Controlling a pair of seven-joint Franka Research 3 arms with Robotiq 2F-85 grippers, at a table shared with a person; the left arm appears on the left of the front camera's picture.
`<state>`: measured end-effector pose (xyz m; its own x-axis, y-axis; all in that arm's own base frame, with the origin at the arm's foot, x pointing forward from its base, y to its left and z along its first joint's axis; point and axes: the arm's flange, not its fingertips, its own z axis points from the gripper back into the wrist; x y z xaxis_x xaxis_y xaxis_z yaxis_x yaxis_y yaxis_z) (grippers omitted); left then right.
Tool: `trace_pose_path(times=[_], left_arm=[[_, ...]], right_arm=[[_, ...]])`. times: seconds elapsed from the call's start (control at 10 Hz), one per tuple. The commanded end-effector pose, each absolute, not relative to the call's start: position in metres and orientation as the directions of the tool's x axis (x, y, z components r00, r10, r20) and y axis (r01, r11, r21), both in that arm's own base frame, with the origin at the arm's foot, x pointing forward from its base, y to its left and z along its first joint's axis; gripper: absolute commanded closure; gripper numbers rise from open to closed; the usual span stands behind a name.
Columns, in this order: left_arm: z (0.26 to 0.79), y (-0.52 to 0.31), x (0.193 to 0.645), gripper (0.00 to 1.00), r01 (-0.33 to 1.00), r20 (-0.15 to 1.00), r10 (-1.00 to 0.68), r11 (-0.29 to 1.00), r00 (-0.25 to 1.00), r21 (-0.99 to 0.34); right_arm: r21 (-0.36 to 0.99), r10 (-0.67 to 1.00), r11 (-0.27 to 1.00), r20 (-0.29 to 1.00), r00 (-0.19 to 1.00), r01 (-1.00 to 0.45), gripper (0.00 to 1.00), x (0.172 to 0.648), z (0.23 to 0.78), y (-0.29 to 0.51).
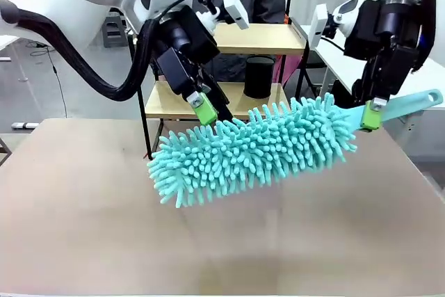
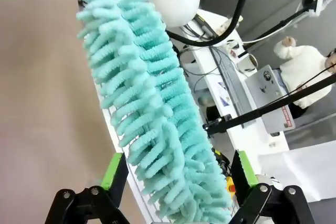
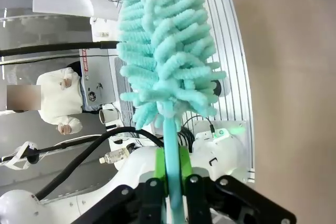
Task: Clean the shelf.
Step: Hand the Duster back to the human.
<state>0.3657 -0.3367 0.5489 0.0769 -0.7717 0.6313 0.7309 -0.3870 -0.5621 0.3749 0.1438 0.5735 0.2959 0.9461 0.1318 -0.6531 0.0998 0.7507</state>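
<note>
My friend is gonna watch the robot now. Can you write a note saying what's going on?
The right gripper is shut on the teal duster, gripping its handle.
The left gripper is open, its fingers either side of the fluffy head.
The duster hangs over the table, in front of the shelf, touching neither board.
A black cylinder stands on the lower board.
Done: duster picked up. Left: wipe both boards.

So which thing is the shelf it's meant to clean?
Look across the brown table to its far side, behind the fluffy teal duster. The shelf stands there: two light wooden boards in a thin black frame, a black cylinder on the lower board, unlike the plain white table beside it.
</note>
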Motion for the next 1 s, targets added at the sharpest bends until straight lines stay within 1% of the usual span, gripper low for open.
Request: trace_pose_path(times=[0.0, 0.3, 0.6, 0.7, 0.8, 0.9], left_arm=[[0.546, -0.34, 0.372, 0.0, 0.735, 0.594, -0.799, -0.349, 0.091, -0.581], [0.543, -0.341, 0.374, 0.0, 0.723, 0.567, -0.815, -0.32, 0.119, -0.612], [0.54, -0.342, 0.376, 0.0, 0.717, 0.539, -0.832, -0.295, 0.133, -0.631], [0.54, -0.343, 0.377, 0.52, 0.727, 0.535, -0.836, -0.291, 0.123, -0.622], [0.539, -0.343, 0.377, 0.6, 0.728, 0.536, -0.835, -0.289, 0.126, -0.621], [0.538, -0.343, 0.377, 1.0, 0.727, 0.534, -0.835, -0.286, 0.129, -0.624]], right_arm=[[0.738, 0.922, 0.058, 0.219, 0.319, -0.673, 0.87, 0.376, 0.576, 0.135], [0.71, 0.893, 0.089, 0.254, 0.371, -0.699, 0.87, 0.375, 0.575, 0.128], [0.715, 0.886, 0.084, 0.266, 0.381, -0.694, 0.87, 0.376, 0.573, 0.123], [0.714, 0.884, 0.082, 0.271, 0.382, -0.695, 0.87, 0.376, 0.573, 0.122], [0.712, 0.883, 0.078, 0.276, 0.381, -0.697, 0.87, 0.375, 0.574, 0.122], [0.708, 0.88, 0.077, 0.282, 0.381, -0.702, 0.87, 0.375, 0.575, 0.12]])
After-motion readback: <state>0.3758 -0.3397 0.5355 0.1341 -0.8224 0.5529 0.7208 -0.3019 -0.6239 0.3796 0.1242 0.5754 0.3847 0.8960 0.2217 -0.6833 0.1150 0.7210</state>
